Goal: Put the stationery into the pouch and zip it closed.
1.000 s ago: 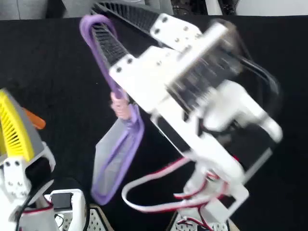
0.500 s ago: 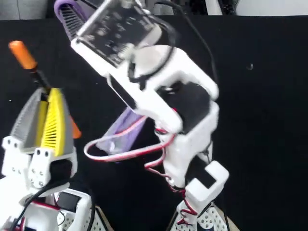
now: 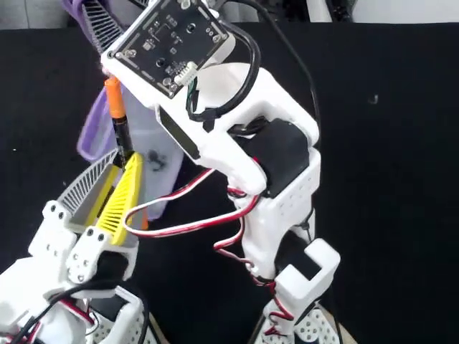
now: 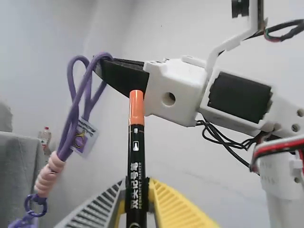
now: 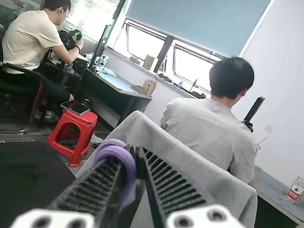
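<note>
**Black table, little on it**

We see a table (image 3: pixel 387 179) covered in flat, matte black from the near edge to the far one, with grey-covered chairs beyond it. Two arm bases stand on it at the near edge, one on the left (image 3: pixel 133 326) and one on the right (image 3: pixel 301 322). A tiny pale speck (image 3: pixel 371 99) lies on the right half. The pouch (image 3: pixel 147 140) hangs over the left half; we cannot tell whether its lower end touches the black surface.

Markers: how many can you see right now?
1. The orange-capped marker is clamped in the left gripper, cap end out, beside the purple pouch hanging from the right gripper. Others may be hidden inside the pouch or behind the arms.
</note>
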Robot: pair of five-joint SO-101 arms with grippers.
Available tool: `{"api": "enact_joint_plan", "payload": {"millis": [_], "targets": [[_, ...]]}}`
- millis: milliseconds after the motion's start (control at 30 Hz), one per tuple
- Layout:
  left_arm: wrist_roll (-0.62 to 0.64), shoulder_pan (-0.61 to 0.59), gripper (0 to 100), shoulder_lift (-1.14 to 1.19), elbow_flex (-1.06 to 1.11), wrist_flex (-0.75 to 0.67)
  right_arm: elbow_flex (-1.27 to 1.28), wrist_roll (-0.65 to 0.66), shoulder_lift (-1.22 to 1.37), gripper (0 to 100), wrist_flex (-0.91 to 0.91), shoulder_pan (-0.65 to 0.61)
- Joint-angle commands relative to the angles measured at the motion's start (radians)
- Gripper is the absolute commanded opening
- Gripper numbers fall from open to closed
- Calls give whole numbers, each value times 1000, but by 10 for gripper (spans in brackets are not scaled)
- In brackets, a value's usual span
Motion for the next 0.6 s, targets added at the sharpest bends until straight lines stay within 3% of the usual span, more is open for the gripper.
{"api": "enact_joint_plan", "payload": {"millis": [0,233,500,567], "targets": [[3,-137,29,2,-47,-92,-39,11,-8,11,35,-8],[12,-432,29,2,39,-327,-44,9,-25,11,135,48],[14,-453,29,3,309,-695,-45,8,-93,11,264,75],[66,-429,29,5,371,-796,-45,-20,-108,11,296,109]]}}
